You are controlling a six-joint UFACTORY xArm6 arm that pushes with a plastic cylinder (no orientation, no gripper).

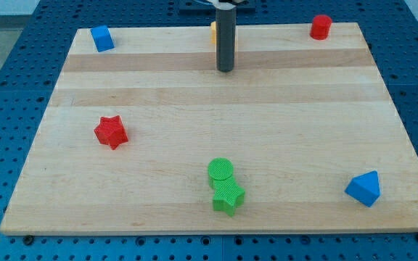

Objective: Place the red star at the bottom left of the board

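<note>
Task barely begun: red star sits mid-left on the board, short of the bottom-left corner, while our tip, a bare rod with no jaws, stands well apart near the view's top.

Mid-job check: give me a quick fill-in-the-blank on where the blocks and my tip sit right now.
1. The red star lies toward the view's ____ side of the board.
2. The green cylinder touches the green ____.
3. My tip stands near the view's ____ edge, far from the red star.
4. The block partly hidden behind the rod is ____.

Missing words: left; star; top; orange
</note>
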